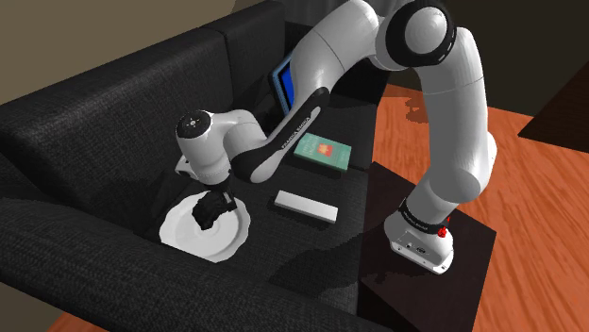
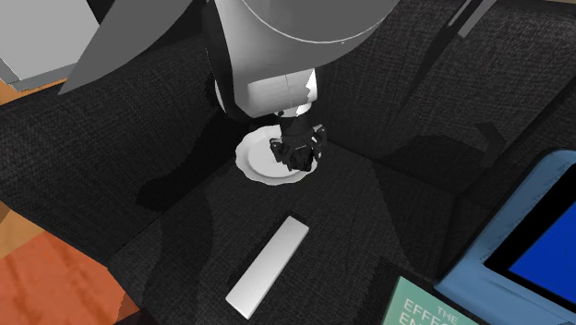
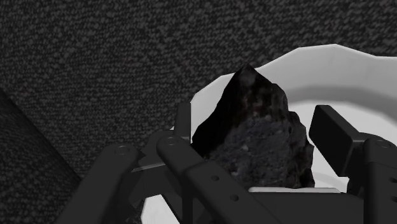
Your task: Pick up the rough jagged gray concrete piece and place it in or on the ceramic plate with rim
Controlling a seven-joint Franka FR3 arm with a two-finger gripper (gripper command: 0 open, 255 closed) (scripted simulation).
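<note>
Wood floor (image 1: 543, 212) runs along the shoulder view's right, with the dark stand (image 1: 472, 245) on it right against a black couch (image 1: 104, 123). The arm's base sits on the stand and the arm arcs up and over to the left.

Nearest on the seat is the plate (image 1: 179, 231): white, rimmed, flat on the cushion. The hand (image 1: 211, 206) is low over it, pointing down. It's gripping the chunk (image 3: 254, 108): dark grey, almost black, jagged, rough-faced, with a peak at the far end. In the wrist view both fingers (image 3: 184, 121) are pressed to its flanks and the plate's white shows behind and beside it. So the chunk is over the plate, inside the rim line. Can't tell if its underside touches the plate.

In the second exterior view the hand (image 2: 297, 152) and chunk sit over the plate's (image 2: 257, 166) right part.

Next out is a flat white bar (image 1: 305, 206), lying on the seat, near the plate but clear of it. Can't tell what it is.

Behind that lies a green book (image 1: 323, 151), flat, cover up.

Farther back a blue-framed tablet (image 1: 283, 85) leans against the backrest, screen blue.
</note>
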